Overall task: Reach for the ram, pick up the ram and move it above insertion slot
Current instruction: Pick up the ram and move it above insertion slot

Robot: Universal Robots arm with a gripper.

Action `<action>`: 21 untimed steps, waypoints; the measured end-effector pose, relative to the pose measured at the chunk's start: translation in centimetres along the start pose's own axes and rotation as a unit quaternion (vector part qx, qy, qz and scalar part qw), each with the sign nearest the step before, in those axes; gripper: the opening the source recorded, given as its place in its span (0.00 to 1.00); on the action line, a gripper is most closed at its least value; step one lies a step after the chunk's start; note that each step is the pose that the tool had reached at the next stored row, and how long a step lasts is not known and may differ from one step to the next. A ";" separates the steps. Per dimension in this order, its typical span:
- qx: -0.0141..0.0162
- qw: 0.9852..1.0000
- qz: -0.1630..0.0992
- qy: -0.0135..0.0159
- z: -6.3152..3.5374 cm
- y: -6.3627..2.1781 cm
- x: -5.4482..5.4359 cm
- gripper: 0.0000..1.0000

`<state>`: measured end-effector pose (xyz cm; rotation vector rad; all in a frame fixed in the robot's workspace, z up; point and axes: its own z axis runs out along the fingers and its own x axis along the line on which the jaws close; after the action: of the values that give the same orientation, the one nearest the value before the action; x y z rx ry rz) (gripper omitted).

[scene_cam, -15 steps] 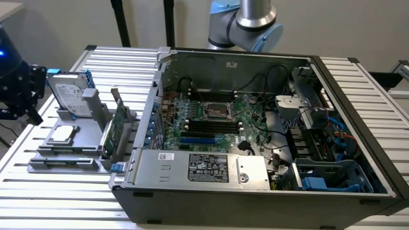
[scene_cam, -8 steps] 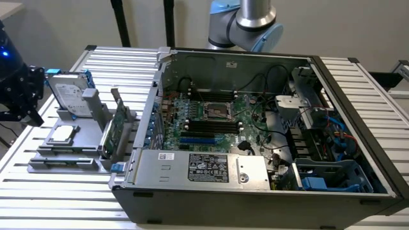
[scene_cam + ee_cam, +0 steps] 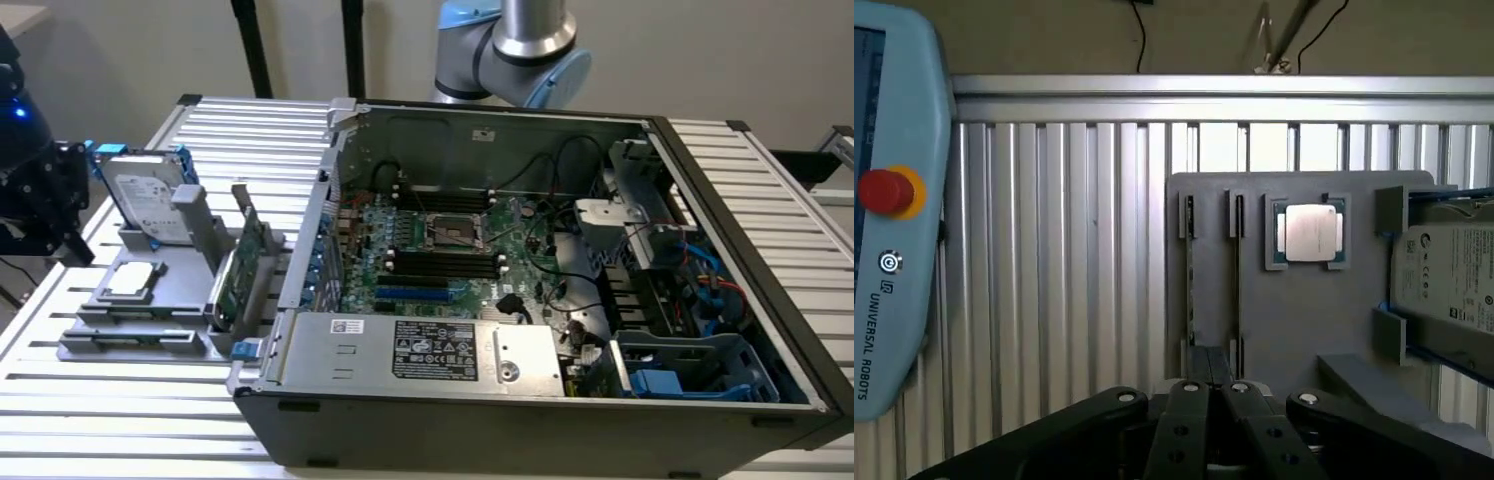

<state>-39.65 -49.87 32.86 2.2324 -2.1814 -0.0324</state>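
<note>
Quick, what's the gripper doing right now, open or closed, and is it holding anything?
Gripper: shut, fingertips pressed together, nothing held between them.

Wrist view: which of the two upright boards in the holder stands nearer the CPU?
The board beside the CPU; the other board stands a slot farther off.
</note>
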 end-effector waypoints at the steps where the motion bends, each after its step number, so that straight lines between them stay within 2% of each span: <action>1: 0.001 1.000 -0.009 0.000 0.02 0.00 0.0 0.11; 6: 0.001 1.000 -0.013 0.000 0.03 0.00 0.0 0.12; 7: 0.001 1.000 -0.013 0.000 0.03 0.00 0.0 0.18; 8: 0.001 1.000 -0.013 0.000 0.05 0.00 0.0 0.18; 9: 0.001 1.000 -0.013 0.000 0.13 -0.01 0.0 0.24; 10: 0.001 1.000 -0.013 0.000 0.24 -0.01 0.0 0.24; 11: 0.001 1.000 -0.013 0.000 0.40 -0.01 0.0 0.31; 21: 0.001 1.000 -0.013 0.000 2.22 -0.07 0.0 0.31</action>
<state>-39.64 -49.87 30.64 2.2623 -2.1522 -0.0297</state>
